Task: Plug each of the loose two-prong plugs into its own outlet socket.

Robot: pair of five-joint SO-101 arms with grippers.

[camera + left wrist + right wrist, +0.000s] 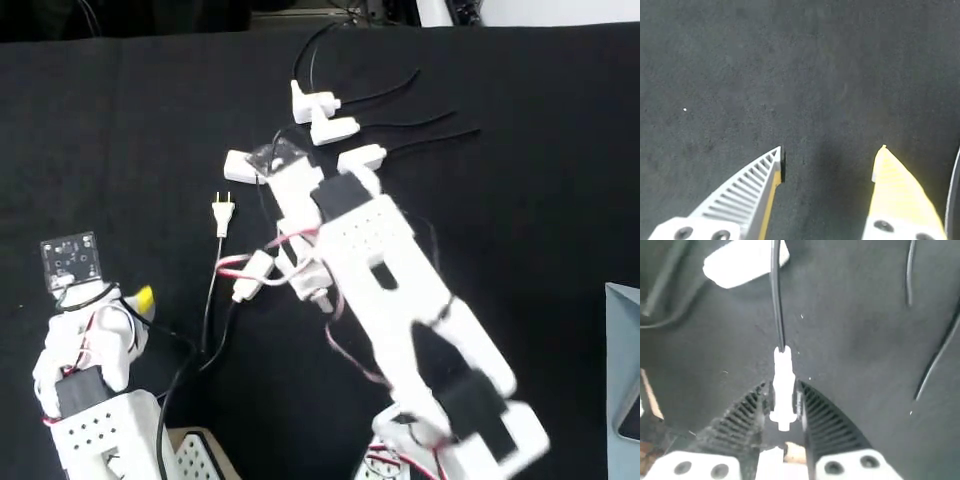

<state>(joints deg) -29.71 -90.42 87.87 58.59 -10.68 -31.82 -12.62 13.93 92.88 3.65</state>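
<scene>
Clamped between the fingers of the right hand (782,386): a white two-prong plug (782,372), pinched by its sides, low over the black tabletop (855,340) or resting on it, hard to tell which. Lies lengthwise along the fingers, narrow cable end leading outward, black cable (776,300) running on past a white socket block (745,262) close by. No prongs to be seen; probably tucked back toward the palm.

Trouble likely from that very orientation: with the cable end leading, no way into a socket without a turn or a fresh grip, and easing the pinch for that risks dropping the plug. Fairly straight cable too, so a pull along it could twist the plug askew in the grip. Probably light and unfixed, the outlet sockets (335,128) at the far side of the tabletop; may slide off under a push rather than take the prongs.

Farther out, beside the right arm (400,270): a second loose plug (222,210) flat on the tabletop, long axis near-to-far, prongs pointing away toward the sockets, cord (214,275) trailing back toward the near edge. Could be swept aside by a low pass of that arm.

At the near left corner: the left hand (831,148), spread wide over bare tabletop, holding nothing, well apart from both plugs.
</scene>
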